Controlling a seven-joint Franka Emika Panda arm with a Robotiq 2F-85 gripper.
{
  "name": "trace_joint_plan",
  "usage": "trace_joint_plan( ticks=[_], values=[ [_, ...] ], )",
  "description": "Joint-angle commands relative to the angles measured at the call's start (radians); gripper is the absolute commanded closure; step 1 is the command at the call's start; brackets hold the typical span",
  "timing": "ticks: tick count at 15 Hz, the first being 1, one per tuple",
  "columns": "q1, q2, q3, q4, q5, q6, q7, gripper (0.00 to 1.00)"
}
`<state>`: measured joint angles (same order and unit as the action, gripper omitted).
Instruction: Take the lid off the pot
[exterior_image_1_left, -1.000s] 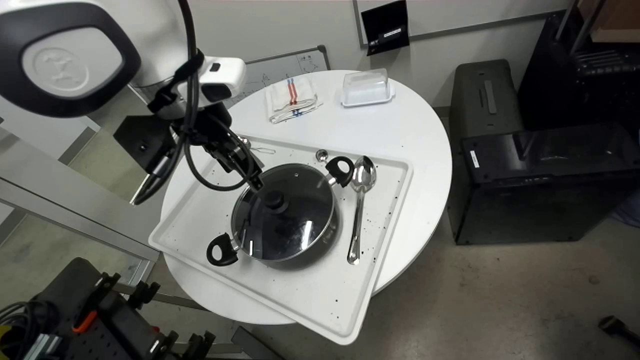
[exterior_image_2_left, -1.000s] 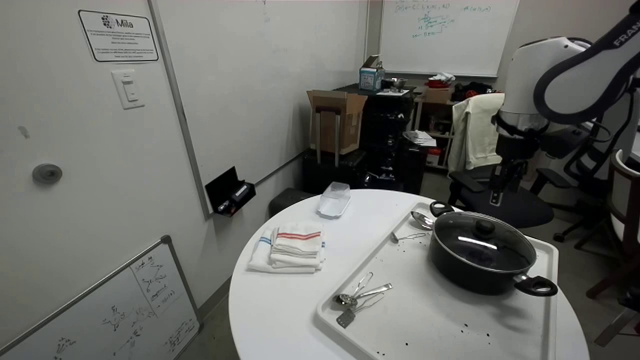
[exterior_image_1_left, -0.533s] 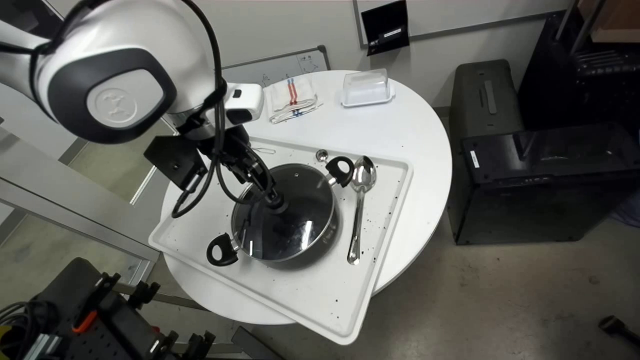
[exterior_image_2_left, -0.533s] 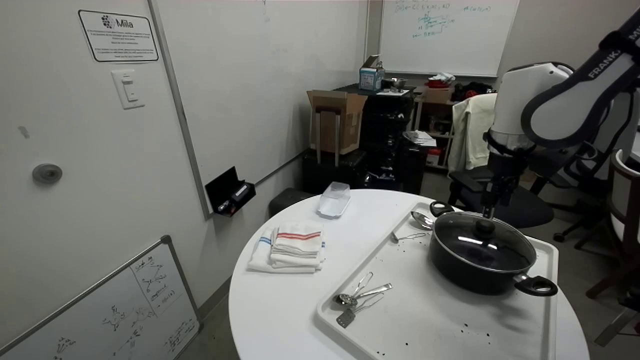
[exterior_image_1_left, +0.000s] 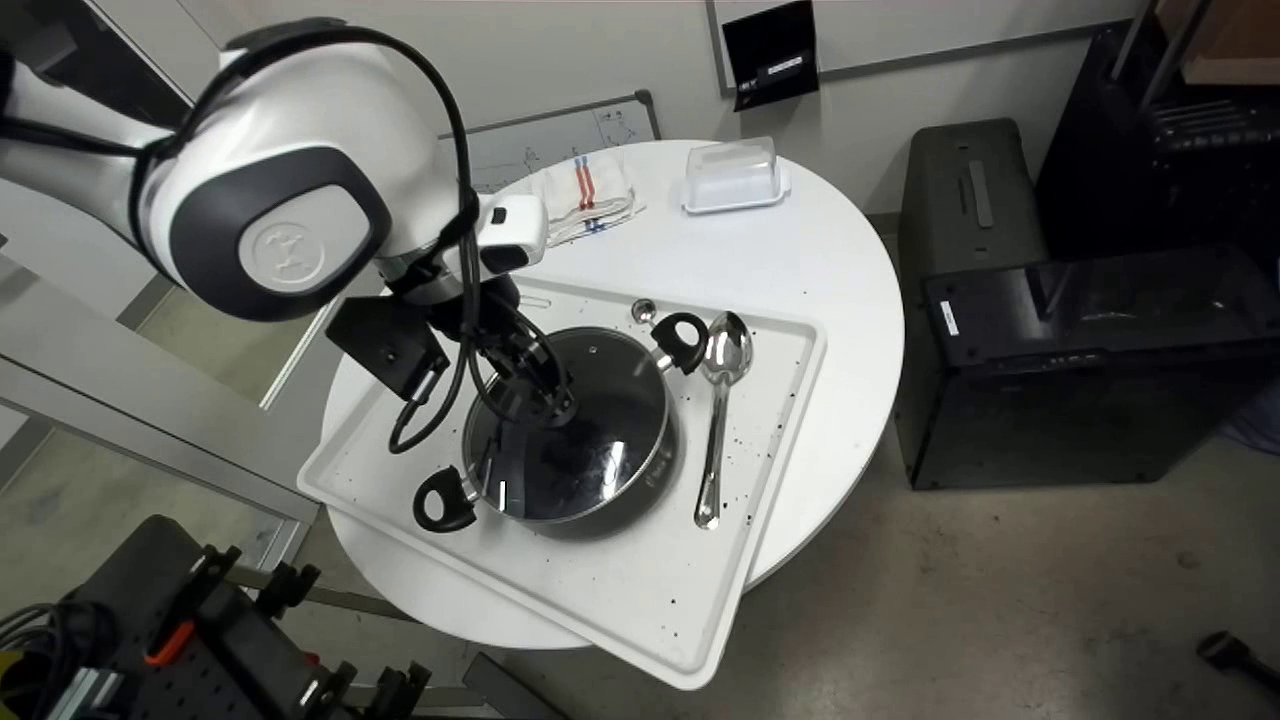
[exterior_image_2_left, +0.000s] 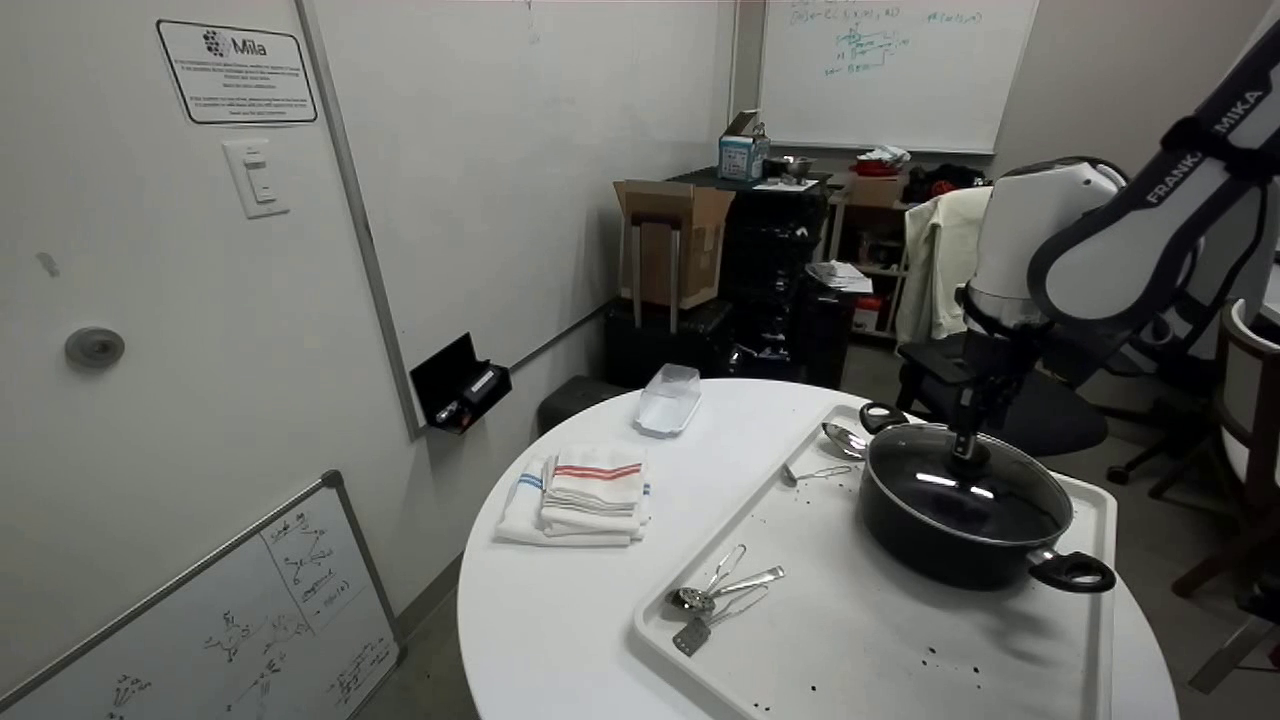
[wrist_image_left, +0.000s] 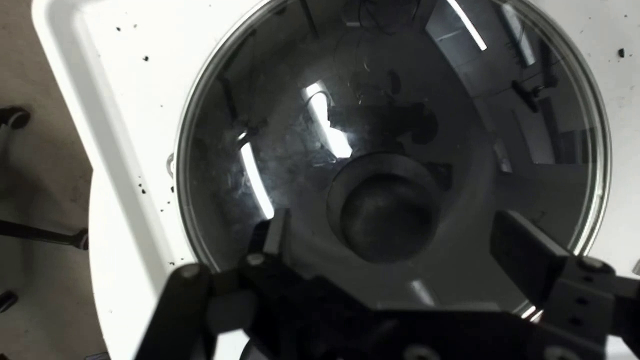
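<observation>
A round white table (exterior_image_1_left: 830, 260) is being reached over by the gripper (wrist_image_left: 392, 220), and a white tray (exterior_image_1_left: 600, 590) is being supported on it below the tool. Directly under the gripper, the black pot (exterior_image_2_left: 930, 552) is being held on the tray and is being covered by the glass lid (wrist_image_left: 380, 125), which is resting on top. In the wrist view nothing is being grasped: the jaws are being held well apart, one on either side of the lid's small black knob (wrist_image_left: 387, 217), a gap being left between it and each of them. How far down the knob they are being placed is not being clearly shown. Trouble is probably being invited by the knob's rounded top: if pinching is being done too high, the lid may be let slip. If the tool is being lowered too far, the glass may be pressed hard; if a tilted lift is being made, the pot may be dragged along.
</observation>
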<state>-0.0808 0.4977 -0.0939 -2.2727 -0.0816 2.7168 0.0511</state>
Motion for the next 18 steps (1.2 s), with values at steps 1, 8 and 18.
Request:
trace_joint_plan(
  ticks=[1, 8, 18],
  values=[
    [0.029, 0.049, -0.030, 0.028, -0.022, 0.037, 0.005, 0.00],
    [0.038, 0.075, -0.041, 0.037, -0.021, 0.062, 0.000, 0.33],
    [0.034, 0.071, -0.047, 0.039, -0.014, 0.069, -0.001, 0.75]
  ],
)
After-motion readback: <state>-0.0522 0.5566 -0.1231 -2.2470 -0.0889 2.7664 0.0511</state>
